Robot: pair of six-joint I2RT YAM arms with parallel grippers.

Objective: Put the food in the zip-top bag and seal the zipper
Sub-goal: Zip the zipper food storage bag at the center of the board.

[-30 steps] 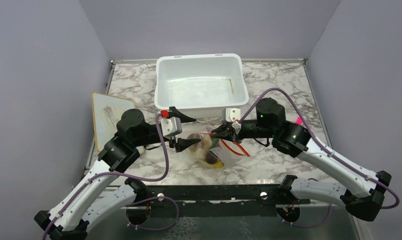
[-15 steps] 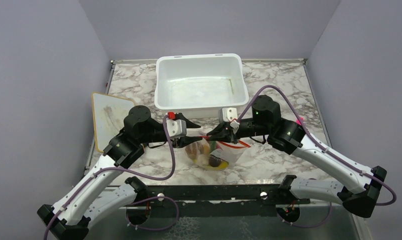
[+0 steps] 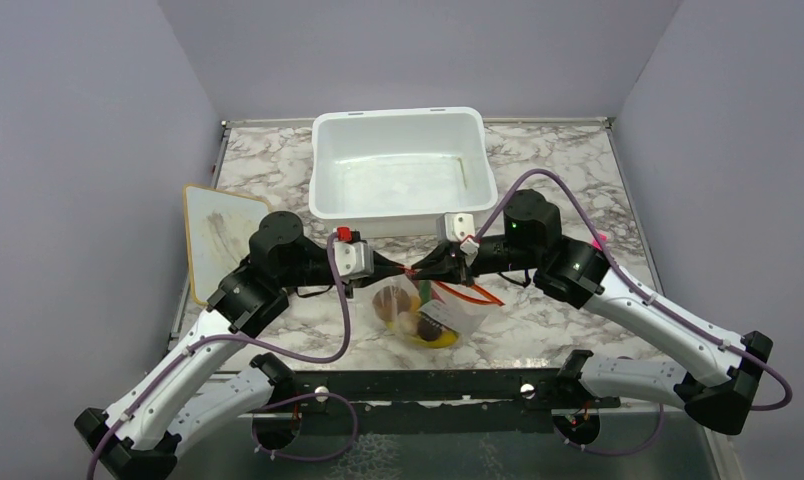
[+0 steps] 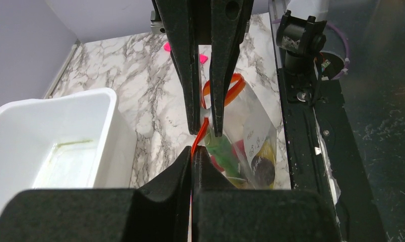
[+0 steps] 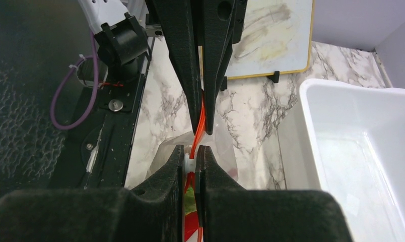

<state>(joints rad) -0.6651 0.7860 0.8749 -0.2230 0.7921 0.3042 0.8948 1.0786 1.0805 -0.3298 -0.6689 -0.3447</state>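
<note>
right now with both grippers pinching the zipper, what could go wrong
1. The zipper loops open beyond the right gripper, so that stretch may end up unsealed.
2. The left gripper and right gripper sit almost tip to tip; they could knock together.
3. The food weighs down the zip-top bag, which might pull the strip out of a pinch.

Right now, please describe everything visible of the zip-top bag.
The bag is clear, crinkly plastic with an orange-red zipper along its mouth. The left jaws and the right jaws are shut on that strip, tips facing; farther on, the strip loops open. Food shows through: green, yellow, brown and red pieces. It hangs before the white tub, over the table; whether its bottom rests there is unclear.
</note>
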